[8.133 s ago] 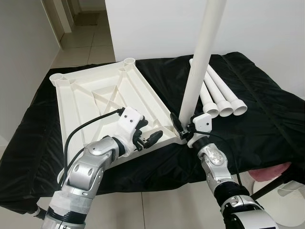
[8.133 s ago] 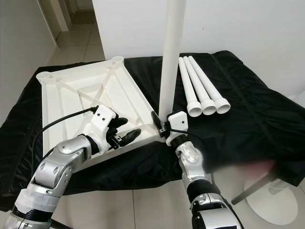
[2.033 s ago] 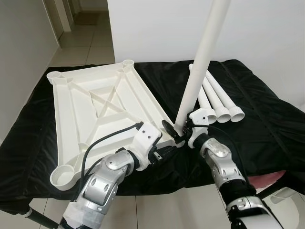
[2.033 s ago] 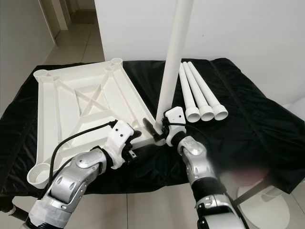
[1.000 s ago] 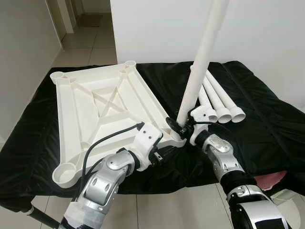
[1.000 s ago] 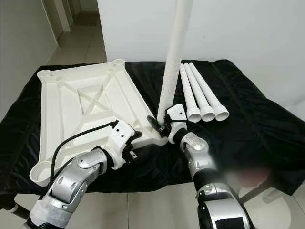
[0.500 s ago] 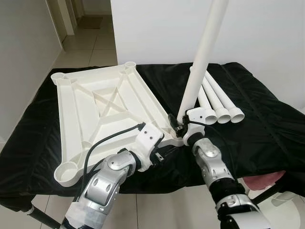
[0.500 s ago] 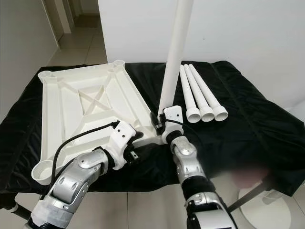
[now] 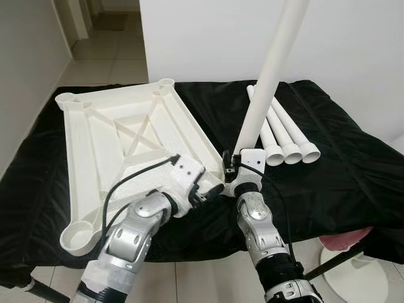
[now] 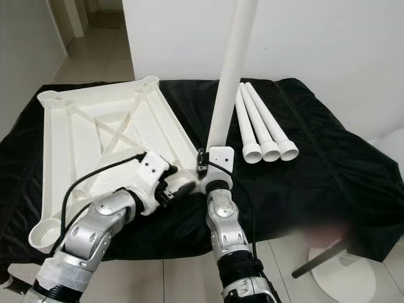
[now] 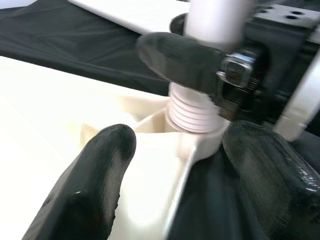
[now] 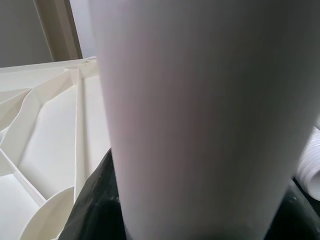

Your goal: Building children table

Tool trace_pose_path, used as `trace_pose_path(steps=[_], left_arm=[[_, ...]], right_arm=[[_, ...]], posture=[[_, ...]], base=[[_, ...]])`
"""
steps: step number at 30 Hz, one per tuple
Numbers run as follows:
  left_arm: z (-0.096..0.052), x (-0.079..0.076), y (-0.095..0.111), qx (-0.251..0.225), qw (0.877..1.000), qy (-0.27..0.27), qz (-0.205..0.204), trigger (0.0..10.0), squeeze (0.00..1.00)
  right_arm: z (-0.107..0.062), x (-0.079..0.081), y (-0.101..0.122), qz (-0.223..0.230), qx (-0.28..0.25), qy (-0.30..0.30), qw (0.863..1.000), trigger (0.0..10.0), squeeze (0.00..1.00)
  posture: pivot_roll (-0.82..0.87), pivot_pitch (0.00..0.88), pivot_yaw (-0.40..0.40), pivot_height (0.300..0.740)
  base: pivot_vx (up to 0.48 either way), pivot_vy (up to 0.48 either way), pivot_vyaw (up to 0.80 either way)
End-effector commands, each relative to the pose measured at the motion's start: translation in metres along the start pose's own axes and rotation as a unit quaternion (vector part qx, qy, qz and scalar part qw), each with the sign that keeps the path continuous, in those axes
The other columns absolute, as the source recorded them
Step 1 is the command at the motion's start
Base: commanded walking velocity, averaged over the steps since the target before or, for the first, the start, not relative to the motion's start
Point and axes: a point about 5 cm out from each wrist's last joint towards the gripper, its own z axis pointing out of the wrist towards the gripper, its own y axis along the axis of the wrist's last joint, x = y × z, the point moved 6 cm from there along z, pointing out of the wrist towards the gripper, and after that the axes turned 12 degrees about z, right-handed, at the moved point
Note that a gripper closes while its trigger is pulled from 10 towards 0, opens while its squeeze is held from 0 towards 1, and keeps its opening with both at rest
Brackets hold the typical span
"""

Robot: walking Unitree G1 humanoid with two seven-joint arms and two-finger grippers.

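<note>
Our right gripper (image 9: 230, 165) grasps the first leg (image 9: 268, 72), apparently part-threaded into the tabletop (image 9: 120, 142) corner our spread left gripper (image 11: 170, 165) straddles; three legs (image 9: 281, 132) remain.

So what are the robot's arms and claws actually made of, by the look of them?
Both arms are jointed silver metal segments with black bands between. Each wrist ends in a white plastic block. The left claw and right claw have thick black fingers with a matte, rubbery look. A black cable loops along the left arm.

Smooth white plastic tabletop (image 9: 120, 136) and leg (image 9: 268, 69); slightly shiny, wrinkled black cloth (image 9: 341, 170).
</note>
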Motion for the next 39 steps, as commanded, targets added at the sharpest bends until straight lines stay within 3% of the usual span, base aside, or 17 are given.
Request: trace_pose_path(steps=[1,5,6,12,22,23,32,39], left_arm=[[0.001,0.005,-0.001,0.002,1.000,0.013,0.003,10.0,0.00],[0.003,0.006,0.001,0.000,1.000,0.015,0.002,10.0,0.00],[0.004,0.006,0.001,-0.002,1.000,0.011,0.004,10.0,0.00],[0.009,-0.001,0.001,-0.003,1.000,-0.013,0.015,10.0,0.00],[0.009,-0.007,0.001,-0.005,0.999,-0.031,0.016,10.0,0.00],[0.008,-0.009,0.000,-0.004,0.999,-0.035,0.016,10.0,0.00],[0.009,-0.021,-0.002,-0.003,0.998,-0.055,0.017,10.0,0.00],[0.008,-0.032,-0.005,-0.002,0.996,-0.089,0.009,10.0,0.00]], right_arm=[[-0.009,-0.011,-0.027,0.022,0.054,-0.026,0.998,10.0,0.00],[-0.010,-0.015,-0.020,0.022,0.041,-0.025,0.999,10.0,0.00],[-0.010,-0.017,-0.015,0.019,0.032,-0.023,0.999,10.0,1.00],[-0.011,-0.021,0.000,0.007,0.010,0.003,1.000,10.0,1.00],[-0.015,-0.023,-0.001,-0.029,0.019,0.071,0.997,10.0,1.00],[-0.016,-0.024,0.000,-0.029,0.021,0.089,0.995,10.0,0.00],[-0.009,-0.038,-0.006,-0.076,0.058,0.177,0.979,10.0,0.00],[-0.004,-0.028,-0.004,-0.095,0.073,0.241,0.963,10.0,0.00]], posture=[[-0.06,0.031,-0.001,0.740],[-0.07,0.018,0.011,0.740],[-0.08,0.010,0.016,0.740],[-0.09,0.000,0.033,0.740],[-0.10,0.000,0.044,0.740],[-0.10,0.000,0.046,0.740],[-0.10,0.000,0.061,0.740],[-0.12,0.000,0.070,0.740]], base=[[0.000,0.000,0.00],[0.000,0.000,0.00],[0.000,0.000,0.00],[0.000,0.000,0.00],[0.000,0.000,0.00],[0.000,0.000,0.00],[0.000,0.000,0.00],[0.000,0.000,0.00]])
